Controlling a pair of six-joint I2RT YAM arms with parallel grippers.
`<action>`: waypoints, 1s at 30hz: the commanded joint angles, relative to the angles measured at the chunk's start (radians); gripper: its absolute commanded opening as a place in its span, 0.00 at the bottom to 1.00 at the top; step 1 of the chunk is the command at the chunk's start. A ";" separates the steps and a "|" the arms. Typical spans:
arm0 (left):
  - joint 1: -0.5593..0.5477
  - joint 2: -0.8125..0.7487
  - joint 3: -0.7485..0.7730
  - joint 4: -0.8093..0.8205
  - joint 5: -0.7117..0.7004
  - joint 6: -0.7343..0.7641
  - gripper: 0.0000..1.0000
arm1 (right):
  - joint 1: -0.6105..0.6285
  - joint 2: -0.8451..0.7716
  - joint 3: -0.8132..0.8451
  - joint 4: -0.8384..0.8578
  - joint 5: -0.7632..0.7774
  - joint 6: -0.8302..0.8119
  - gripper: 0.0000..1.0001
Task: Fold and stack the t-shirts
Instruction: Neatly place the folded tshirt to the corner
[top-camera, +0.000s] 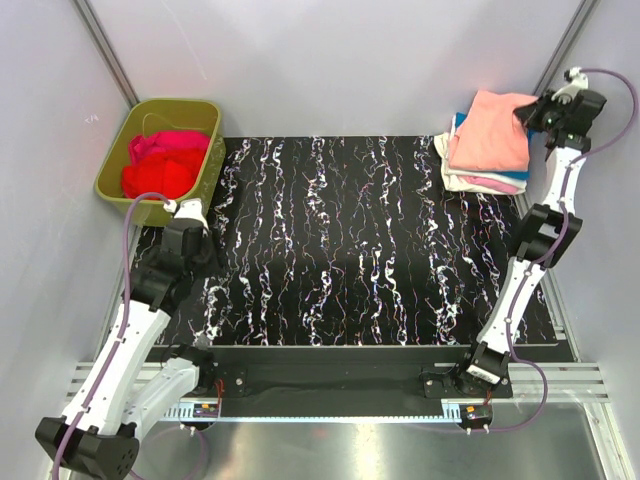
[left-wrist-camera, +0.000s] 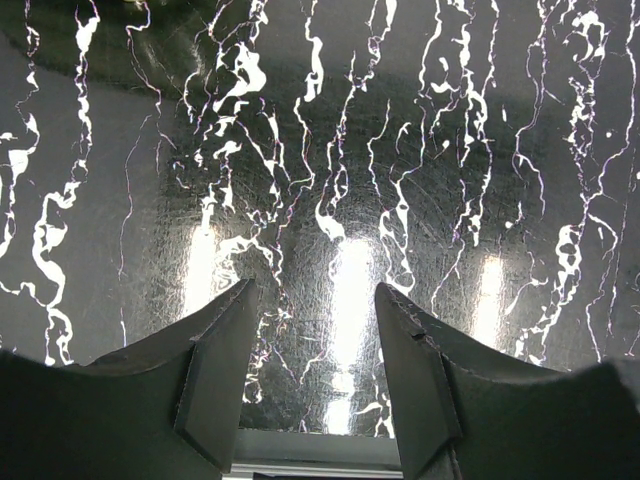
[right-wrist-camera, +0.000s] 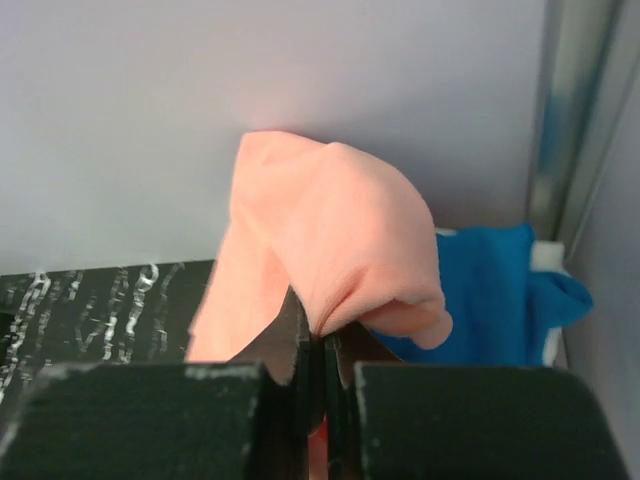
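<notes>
A folded salmon-pink t-shirt (top-camera: 492, 132) tops a stack of folded t-shirts (top-camera: 478, 180) at the table's back right, with blue and cream layers beneath. My right gripper (top-camera: 530, 112) is shut on the salmon-pink t-shirt (right-wrist-camera: 330, 225), pinching its right edge above the blue t-shirt (right-wrist-camera: 485, 295). Red and magenta t-shirts (top-camera: 163, 163) lie crumpled in the olive-green tub (top-camera: 210, 165) at the back left. My left gripper (top-camera: 190, 210) hovers near the tub over the marbled black mat (left-wrist-camera: 330, 150); the left gripper (left-wrist-camera: 312, 300) stands open with nothing between its fingers.
The black marbled mat (top-camera: 350, 240) covers the table. Grey walls enclose the back and both sides, and the right arm reaches close along the right wall. A metal rail (top-camera: 330, 375) runs along the near edge by the arm bases.
</notes>
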 joint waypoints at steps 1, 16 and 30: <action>0.004 0.007 0.003 0.030 -0.021 -0.001 0.56 | -0.032 0.053 -0.017 0.121 -0.050 0.036 0.00; 0.004 0.019 0.003 0.027 -0.022 0.001 0.55 | -0.074 0.099 -0.019 -0.006 0.435 0.028 0.79; 0.004 -0.036 0.003 0.033 -0.022 -0.002 0.55 | -0.097 -0.403 -0.277 -0.066 0.906 0.062 1.00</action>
